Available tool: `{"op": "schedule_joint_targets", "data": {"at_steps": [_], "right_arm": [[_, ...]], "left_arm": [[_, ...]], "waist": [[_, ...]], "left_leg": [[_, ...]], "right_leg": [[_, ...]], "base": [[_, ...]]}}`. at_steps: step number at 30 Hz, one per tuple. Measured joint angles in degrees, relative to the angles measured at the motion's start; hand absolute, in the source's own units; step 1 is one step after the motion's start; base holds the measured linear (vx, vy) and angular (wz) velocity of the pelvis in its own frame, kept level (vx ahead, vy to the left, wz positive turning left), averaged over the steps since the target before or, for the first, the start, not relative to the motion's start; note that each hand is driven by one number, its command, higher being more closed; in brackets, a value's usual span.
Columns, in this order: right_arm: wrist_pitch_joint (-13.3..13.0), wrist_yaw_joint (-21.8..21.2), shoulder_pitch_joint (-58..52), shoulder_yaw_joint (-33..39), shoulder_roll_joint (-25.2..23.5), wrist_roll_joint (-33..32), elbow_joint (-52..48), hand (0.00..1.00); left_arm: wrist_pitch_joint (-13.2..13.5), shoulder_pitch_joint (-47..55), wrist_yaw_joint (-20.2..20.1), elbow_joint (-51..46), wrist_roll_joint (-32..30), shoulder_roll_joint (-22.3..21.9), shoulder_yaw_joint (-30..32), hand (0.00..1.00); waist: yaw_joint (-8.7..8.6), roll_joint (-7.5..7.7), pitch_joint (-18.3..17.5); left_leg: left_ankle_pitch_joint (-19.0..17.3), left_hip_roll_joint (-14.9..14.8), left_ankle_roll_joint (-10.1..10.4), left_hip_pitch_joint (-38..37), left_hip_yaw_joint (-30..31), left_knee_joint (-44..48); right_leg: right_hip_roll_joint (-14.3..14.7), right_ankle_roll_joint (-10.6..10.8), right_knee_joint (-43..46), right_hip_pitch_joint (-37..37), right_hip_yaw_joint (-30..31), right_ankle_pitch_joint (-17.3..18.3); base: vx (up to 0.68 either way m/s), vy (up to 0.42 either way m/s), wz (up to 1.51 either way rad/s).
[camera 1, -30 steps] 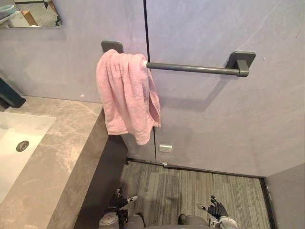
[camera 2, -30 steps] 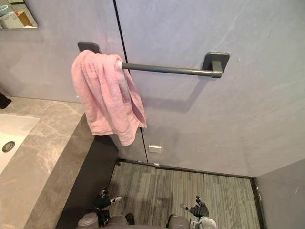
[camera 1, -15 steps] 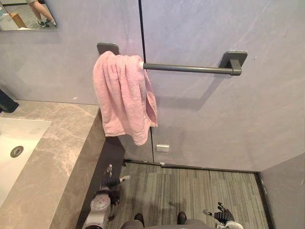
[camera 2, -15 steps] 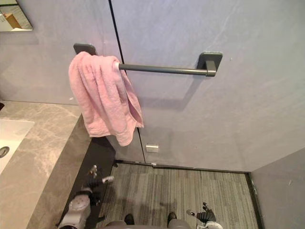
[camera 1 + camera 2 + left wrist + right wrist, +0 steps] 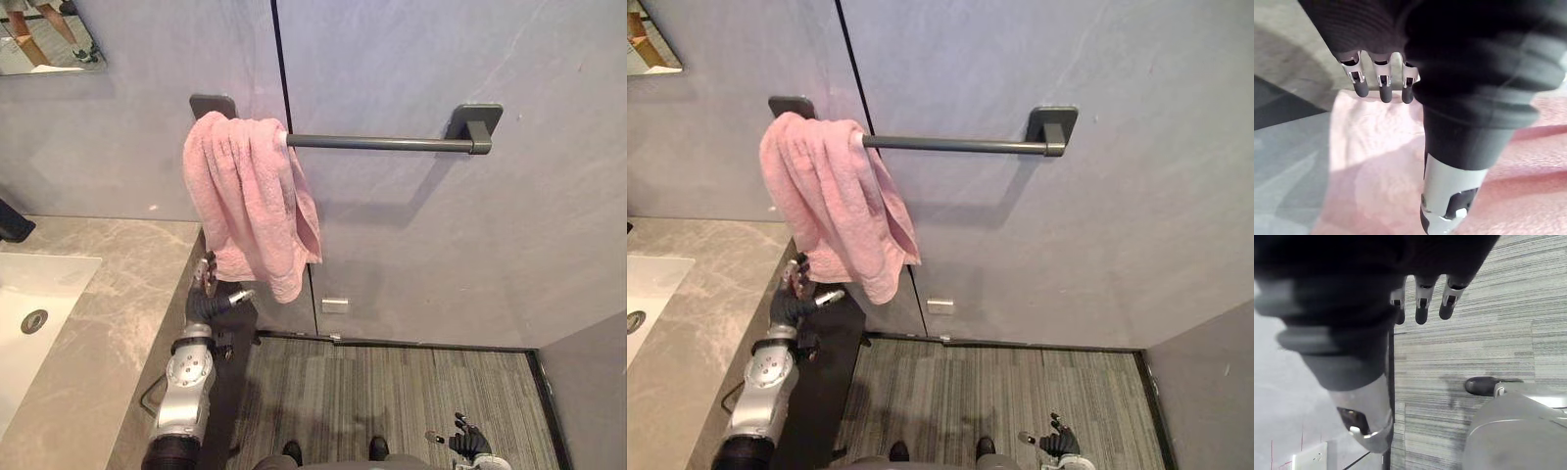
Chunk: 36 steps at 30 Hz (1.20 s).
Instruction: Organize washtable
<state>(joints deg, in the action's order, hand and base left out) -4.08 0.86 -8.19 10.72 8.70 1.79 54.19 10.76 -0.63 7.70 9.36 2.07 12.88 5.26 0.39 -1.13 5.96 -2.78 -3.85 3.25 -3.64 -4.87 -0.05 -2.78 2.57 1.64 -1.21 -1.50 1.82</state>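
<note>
Fingers (image 5: pixel 1384 91) of L hand (image 5: pixel 209 299) apart, by lower edge of pink towel (image 5: pixel 250 196); R hand (image 5: pixel 470 443) slack, low.

Bare along rail (image 5: pixel 382 143) right of towel (image 5: pixel 250 201). Cramped at left: counter (image 5: pixel 108 323) edge just beside towel, left hand (image 5: pixel 209 302) near its hem. Wall (image 5: pixel 441 245) close behind. Open above floor (image 5: pixel 411 392).

The towel (image 5: pixel 250 201) is plain pink, the rail (image 5: pixel 382 143) dark grey, and the wall (image 5: pixel 470 245) pale grey with faint streaks. The worktop (image 5: pixel 108 323) is beige-grey with marble veining, and the basin (image 5: pixel 54 284) at its left edge is white. The floor (image 5: pixel 392 392) is grey with fine stripes.
</note>
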Motion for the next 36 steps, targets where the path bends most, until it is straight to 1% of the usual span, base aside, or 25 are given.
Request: {"op": "schedule_joint_targets", "data": {"at_steps": [2,5,7,13,17,21,23,25,32,36], "right_arm": [[0.0,-0.05,0.02,-0.04,0.0,0.01,-0.05,0.0],[0.0,-0.1,0.03,-0.08,0.01,0.01,-0.04,0.0],[0.0,-0.33,-0.09,-0.22,0.03,0.01,-0.04,0.0],[0.01,-1.08,-0.51,-1.25,0.35,0.02,-0.01,0.0],[0.06,-1.1,-0.84,-2.28,0.43,0.03,0.07,0.0],[0.13,-1.09,-0.96,-2.27,0.43,0.04,0.15,0.0],[0.13,-1.09,-0.51,-2.26,0.43,0.03,0.14,0.0],[0.14,-1.1,-0.5,-2.25,0.43,0.08,0.16,0.0],[0.14,-1.18,-0.13,-2.28,0.44,0.59,0.16,0.0],[0.15,-1.25,-0.19,-2.49,0.45,0.63,0.17,0.0]], "left_arm": [[0.91,-1.41,0.81,-0.74,-0.62,1.08,0.0,0.0],[0.98,-2.28,1.98,-0.88,-1.74,2.6,0.29,0.0],[0.98,-2.38,2.62,-0.88,-2.81,3.39,0.33,0.0],[0.97,-3.12,3.68,-0.88,-2.92,4.27,2.17,0.0],[0.98,-3.07,3.68,-1.21,-2.73,4.94,2.26,0.0],[1.14,-2.52,3.56,-4.28,-2.36,4.78,2.53,0.0],[1.95,-1.57,3.5,-6.98,-2.01,3.97,3.42,0.0],[2.14,-1.42,3.48,-7.67,-1.7,3.88,3.61,0.0],[2.12,-1.43,2.89,-7.7,-1.7,4.02,3.9,0.0],[2.01,-1.62,2.31,-7.23,-1.72,5.37,3.77,0.0]], "waist": [[-0.5,0.12,-0.05],[-1.2,0.31,-0.17],[-1.41,0.41,-0.22],[-1.4,0.68,-0.36],[-1.34,0.88,-0.49],[-1.25,0.89,-0.49],[-1.33,0.91,-0.5],[-1.26,0.91,-0.51],[-1.32,1.22,-0.69],[-1.46,1.53,-0.89]], "left_leg": [[-0.01,0.08,0.0,-0.3,0.13,-0.01],[-0.01,0.1,-0.01,-0.32,0.12,-0.06],[-0.02,0.05,-0.02,-0.31,0.07,-0.08],[-0.05,0.04,-0.07,0.0,-0.08,-0.41],[0.34,0.04,0.14,-0.02,-0.05,-1.2],[0.34,-0.04,0.14,-0.09,0.0,-1.41],[0.35,-0.03,0.13,-0.18,-0.06,-1.6],[0.34,-0.04,0.13,-0.18,-0.04,-1.75],[0.34,-0.01,0.12,-0.51,0.08,-1.76],[0.34,-0.02,0.12,-0.71,0.06,-1.58]], "right_leg": [[-0.11,-0.03,-0.37,-0.58,-0.07,-0.02],[-0.12,-0.2,-0.58,-0.62,-0.02,-0.17],[-0.06,-0.22,-0.81,-0.57,0.13,-0.49],[0.01,-0.05,-2.35,-0.49,0.43,-2.14],[0.07,-0.04,-2.99,-0.4,0.48,-2.4],[0.19,-0.03,-3.08,-0.43,0.45,-2.4],[0.22,-0.03,-3.38,-0.55,0.47,-2.4],[0.25,-0.03,-3.53,-0.59,0.38,-2.4],[0.21,-0.04,-3.64,-1.02,0.34,-2.4],[0.21,-0.11,-3.63,-1.21,0.42,-2.45]], "base": [[0.02,0.009,0.04],[-0.01,0.002,-0.01],[-0.05,0.006,-0.04],[-0.07,0.008,-0.05],[-0.03,-0.001,0.0],[0.01,-0.002,0.0],[0.04,-0.005,-0.02],[0.04,-0.003,0.0],[0.0,0.0,0.0],[-0.05,-0.001,-0.01]]}}
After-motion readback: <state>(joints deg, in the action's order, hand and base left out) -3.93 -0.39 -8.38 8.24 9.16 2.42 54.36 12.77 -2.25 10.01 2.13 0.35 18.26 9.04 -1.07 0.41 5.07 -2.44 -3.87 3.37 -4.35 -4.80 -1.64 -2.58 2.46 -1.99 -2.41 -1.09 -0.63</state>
